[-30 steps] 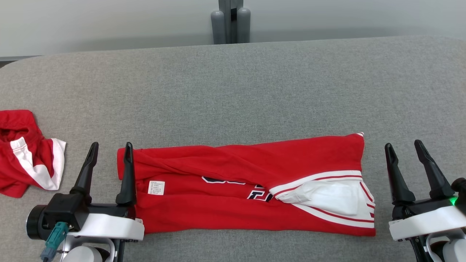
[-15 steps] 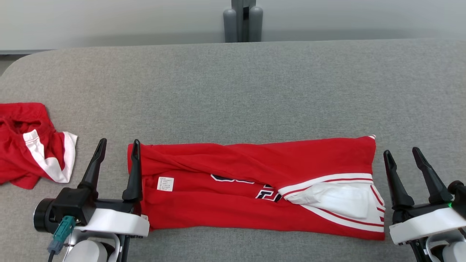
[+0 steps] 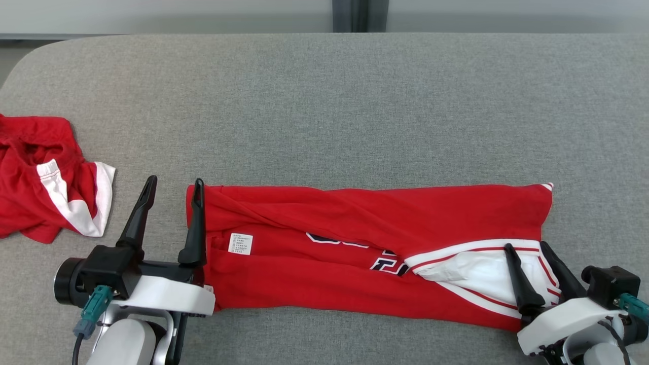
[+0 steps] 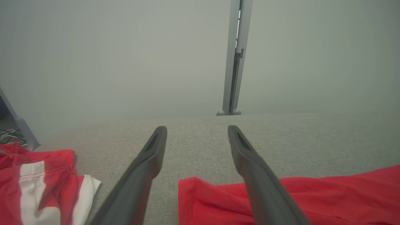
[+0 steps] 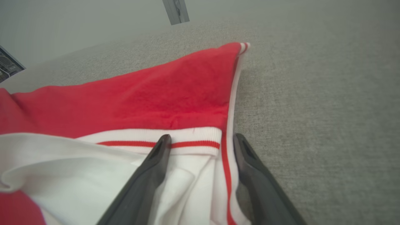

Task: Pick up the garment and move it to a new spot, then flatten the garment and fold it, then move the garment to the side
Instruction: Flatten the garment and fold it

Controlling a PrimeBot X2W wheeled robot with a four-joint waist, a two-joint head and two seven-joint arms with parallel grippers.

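The garment (image 3: 324, 223) is red with white trim and dark lettering, folded into a long strip across the near part of the grey table (image 3: 324, 101). My left gripper (image 3: 172, 180) stands open at the strip's left end; in the left wrist view the red edge (image 4: 212, 200) lies between the left gripper's (image 4: 197, 128) fingers. My right gripper (image 3: 525, 246) is open over the white-trimmed right end. In the right wrist view the garment's white band with red stripe (image 5: 187, 137) sits between the right gripper's (image 5: 201, 136) fingers. Neither holds the cloth.
A second red and white garment (image 3: 45, 182) lies crumpled at the table's left edge. A grey post (image 3: 360, 12) rises behind the table's far edge. The far half of the table is bare grey fabric.
The head camera has tilted down and shifted, so the whole scene moved. My right gripper has come left from beside the strip onto its white-trimmed right end. The left gripper holds its place.
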